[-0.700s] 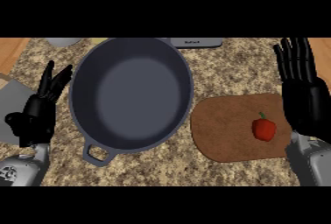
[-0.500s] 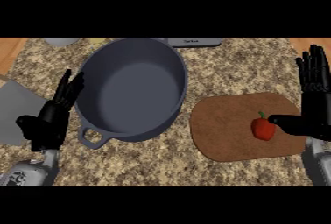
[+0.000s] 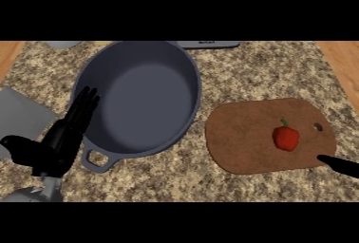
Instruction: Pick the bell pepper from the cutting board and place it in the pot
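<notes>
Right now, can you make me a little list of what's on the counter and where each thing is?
bell pepper: red with a green stem, lying on the cutting board, untouched
cutting board: brown, right of the pot, small hole near its right edge
pot: grey-blue, nothing inside, handle toward the near edge
left hand: open, fingers straight, beside the pot's left wall
right hand: only a tip shows at the board's lower right corner
counter: speckled granite

One bell pepper (image 3: 285, 138), one cutting board (image 3: 245, 142), one pot (image 3: 140, 97), seemingly two hands (image 3: 60, 142).
</notes>
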You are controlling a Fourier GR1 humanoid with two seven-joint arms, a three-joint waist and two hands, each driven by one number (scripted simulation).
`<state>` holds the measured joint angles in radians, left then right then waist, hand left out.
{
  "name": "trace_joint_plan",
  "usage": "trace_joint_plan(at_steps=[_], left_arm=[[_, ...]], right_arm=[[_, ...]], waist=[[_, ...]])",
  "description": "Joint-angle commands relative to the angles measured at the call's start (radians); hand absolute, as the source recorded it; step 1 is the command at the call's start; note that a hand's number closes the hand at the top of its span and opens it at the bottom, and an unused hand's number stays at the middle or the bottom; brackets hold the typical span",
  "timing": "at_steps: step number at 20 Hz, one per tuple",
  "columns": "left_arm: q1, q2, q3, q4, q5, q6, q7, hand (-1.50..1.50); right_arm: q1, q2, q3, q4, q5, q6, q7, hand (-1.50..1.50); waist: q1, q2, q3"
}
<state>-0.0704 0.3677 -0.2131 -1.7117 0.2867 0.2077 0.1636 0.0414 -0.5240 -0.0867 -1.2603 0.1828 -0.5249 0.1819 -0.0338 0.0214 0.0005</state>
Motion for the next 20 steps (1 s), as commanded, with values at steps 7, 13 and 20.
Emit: trace_joint_plan(at_steps=[7,13,20], left_arm=[[0.082,-0.048,-0.107,0.004,0.106,-0.141,0.066,0.00],[0.094,-0.063,-0.081,0.064,0.109,-0.151,0.037,0.00],[0.031,-0.089,-0.092,0.028,0.090,-0.115,0.110,0.00]], right_arm=[[-0.083,-0.145,0.174,-0.144,0.284,0.129,0.625,-1.50],[-0.247,-0.181,0.195,-0.351,0.224,0.386,1.003,-1.50],[-0.366,-0.113,0.218,-0.418,0.212,0.475,1.301,-1.50]], waist=[[0.041,-0.024,-0.010],[0.027,-0.025,-0.011],[0.021,-0.024,-0.006]])
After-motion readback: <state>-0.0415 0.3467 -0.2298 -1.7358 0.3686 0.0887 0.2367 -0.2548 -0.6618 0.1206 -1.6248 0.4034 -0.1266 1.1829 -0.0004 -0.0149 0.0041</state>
